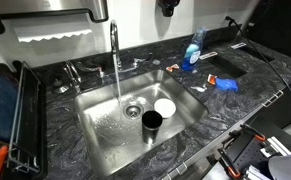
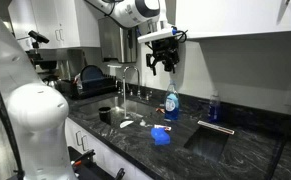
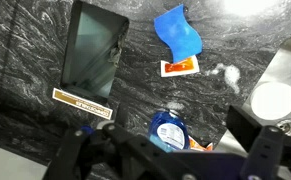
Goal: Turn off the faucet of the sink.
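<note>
The faucet [image 1: 114,42] stands at the far rim of the sink [image 1: 97,132], its slim gooseneck arching toward the near side. A thin stream of water falls from the spout into the basin, just left of the round drain [image 1: 133,110]. Small chrome handles sit at its base on either side.

The sink is set in the dark marbled counter [image 1: 53,108], about the middle of an exterior view. In the basin a white bowl [image 1: 165,106] lies right of the drain, and a dark cup [image 1: 151,122] stands just near of it.

On the counter to the right of the faucet stands a blue soap bottle [image 1: 192,50], and farther right lies a blue cloth [image 1: 226,83]. A black wire dish rack [image 1: 20,112] sits left of the sink.

The gripper [image 2: 162,60] hangs in the air above the soap bottle, well apart from the faucet and touching nothing. In the wrist view its fingers [image 3: 70,160] are spread wide with nothing between them. The bottle's cap, the cloth, a small orange packet [image 3: 179,67] and a dark rectangular opening in the counter lie below.
</note>
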